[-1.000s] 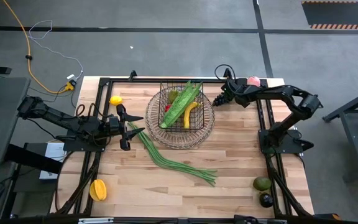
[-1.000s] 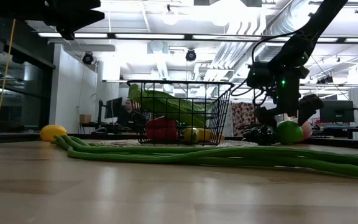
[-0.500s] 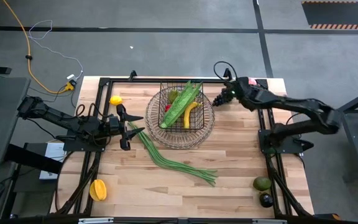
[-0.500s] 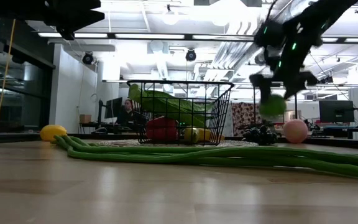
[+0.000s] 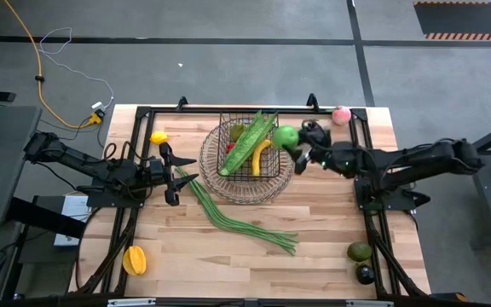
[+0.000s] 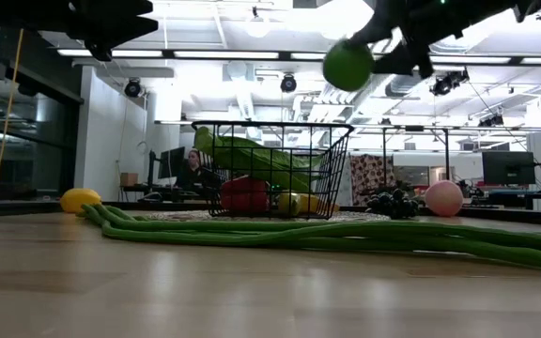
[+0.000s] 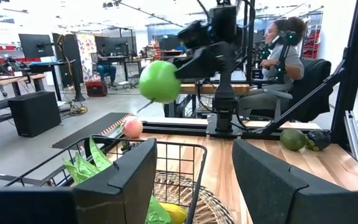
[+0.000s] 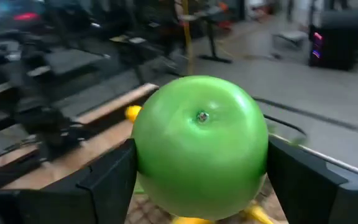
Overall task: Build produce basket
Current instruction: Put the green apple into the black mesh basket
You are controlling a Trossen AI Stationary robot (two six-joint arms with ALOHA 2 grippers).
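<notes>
The wire basket (image 5: 247, 196) stands at the table's far middle, holding a long green leafy vegetable, a banana (image 5: 261, 157) and a red fruit. My right gripper (image 5: 291, 139) is shut on a green apple (image 5: 285, 135), high over the basket's right rim. The apple also shows in the low view (image 6: 347, 64) and in the left wrist view (image 7: 160, 81). My left gripper (image 5: 169, 175) waits open and level, left of the basket. Long green beans (image 5: 237, 217) lie on the table from the basket's left toward the near edge. My right gripper pinches the green apple by its two opposite sides (image 8: 148, 168) between its two fingers (image 8: 104, 183). The fingers come level from the table's right. The apple is lifted clear, well above the basket's rim, one dimpled end (image 8: 202, 116) facing back toward the wrist.
A lemon (image 5: 158, 137) lies left of the basket and an orange fruit (image 5: 135, 259) at the near left. A pink apple (image 5: 341, 115) and dark grapes (image 6: 390, 202) are at the far right, two avocados (image 5: 361, 260) at the near right. A person sits beyond the table (image 7: 278, 62).
My right gripper has raised the green apple off the table's far right corner, beside the pink apple. It has swung it up and toward the basket, tipping from pointing down to level. The apple now hangs clear over the basket's right rim.
</notes>
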